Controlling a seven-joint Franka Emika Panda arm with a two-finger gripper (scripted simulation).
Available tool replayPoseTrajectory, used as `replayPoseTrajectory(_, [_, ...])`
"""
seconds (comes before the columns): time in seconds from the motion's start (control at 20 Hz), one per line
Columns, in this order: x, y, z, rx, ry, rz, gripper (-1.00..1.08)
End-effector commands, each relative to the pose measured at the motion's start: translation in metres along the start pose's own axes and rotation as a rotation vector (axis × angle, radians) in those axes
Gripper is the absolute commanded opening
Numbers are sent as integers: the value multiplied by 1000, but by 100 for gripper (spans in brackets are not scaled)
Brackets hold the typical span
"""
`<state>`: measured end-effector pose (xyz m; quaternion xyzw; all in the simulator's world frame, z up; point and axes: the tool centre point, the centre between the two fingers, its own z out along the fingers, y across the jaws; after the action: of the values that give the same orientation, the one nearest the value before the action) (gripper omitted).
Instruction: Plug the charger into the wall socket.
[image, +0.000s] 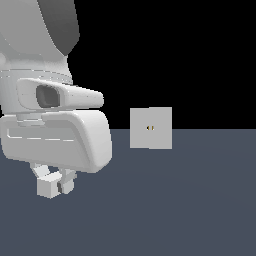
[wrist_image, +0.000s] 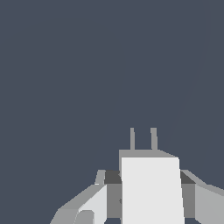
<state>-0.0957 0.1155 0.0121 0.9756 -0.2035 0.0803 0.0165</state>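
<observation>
The charger (image: 48, 188), a small off-white block, sits between the fingers of my gripper (image: 55, 183), which is shut on it just above the floor at the exterior view's left. In the wrist view the charger (wrist_image: 151, 190) fills the space between the two fingers (wrist_image: 113, 192) of the gripper (wrist_image: 149, 177), and its two short grey prongs (wrist_image: 132, 139) point away from the camera over bare floor. The wall socket (image: 151, 128), a flat light-grey upright square plate with two tiny brownish holes at its centre, stands farther back to the exterior view's right, well apart from the charger. The wrist view does not show it.
The dark blue-grey floor (image: 175, 210) stretches between the gripper and the plate. The arm's bulky white wrist and hand (image: 55, 140) fill the exterior view's upper left. The background behind the plate is black.
</observation>
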Motion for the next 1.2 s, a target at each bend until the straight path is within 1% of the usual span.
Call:
replayPoseTrajectory(0.0, [1, 2, -1, 0, 0, -2, -100])
replayPoseTrajectory(0.2, [5, 9, -4, 2, 1, -15, -100])
replayPoseTrajectory(0.45, [16, 25, -12, 7, 2, -46, -100])
replayPoseTrajectory(0.7, [31, 47, -24, 14, 3, -90, -100])
replayPoseTrajectory(1.15, [68, 92, -48, 29, 3, -183, -100])
